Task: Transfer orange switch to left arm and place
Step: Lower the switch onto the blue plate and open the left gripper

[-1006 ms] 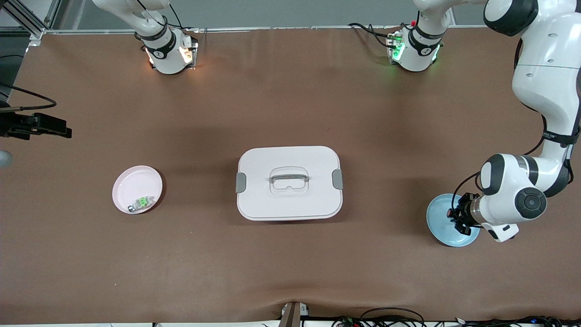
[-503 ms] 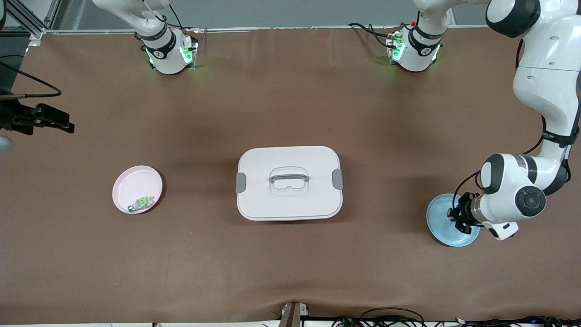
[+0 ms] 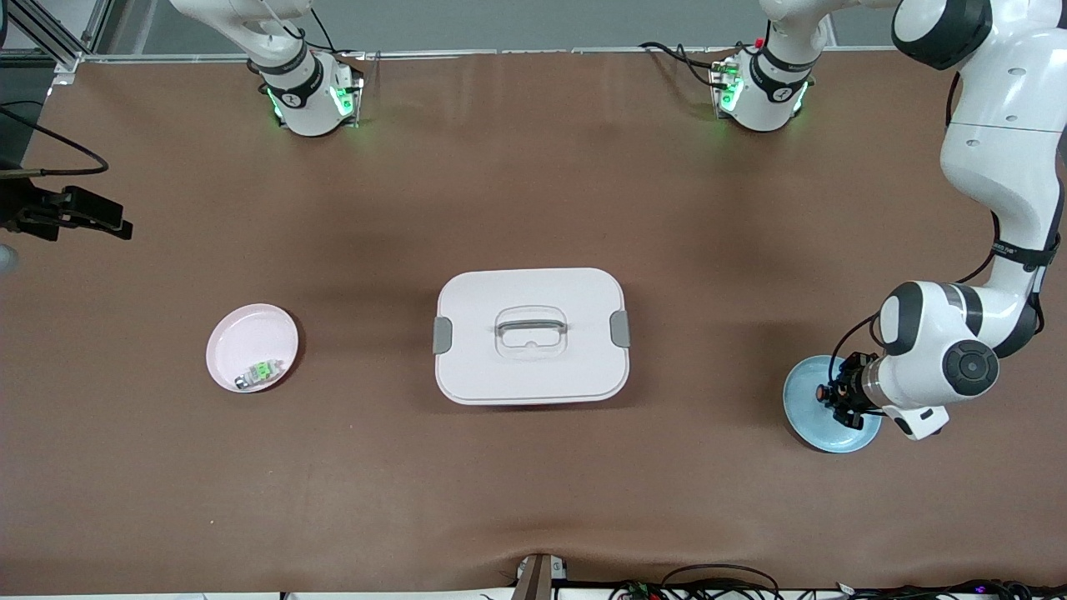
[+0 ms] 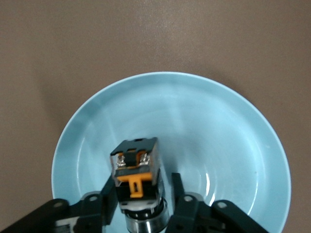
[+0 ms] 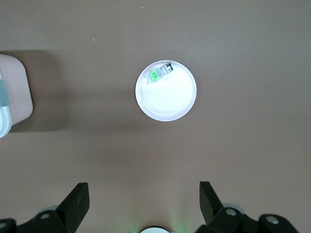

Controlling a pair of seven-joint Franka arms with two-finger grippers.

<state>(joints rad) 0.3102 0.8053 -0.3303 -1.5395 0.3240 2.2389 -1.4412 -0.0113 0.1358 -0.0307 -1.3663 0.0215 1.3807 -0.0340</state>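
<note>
Table (image 3: 533, 208): matt brown covering. Box (image 3: 530, 367): smooth white plastic, grey latches. Blue plate (image 4: 228, 126): glossy glaze. Arms: glossy white shells.

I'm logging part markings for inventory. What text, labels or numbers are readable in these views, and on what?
None can be read.
left arm: tiny light print on its black band, too small to read.
orange switch: no legible marking.
green component: label too small to read.
box: no text.

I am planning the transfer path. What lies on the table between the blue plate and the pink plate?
In the front view, the box stands between the blue plate and the pink plate, with bare table on either side of it.
</note>
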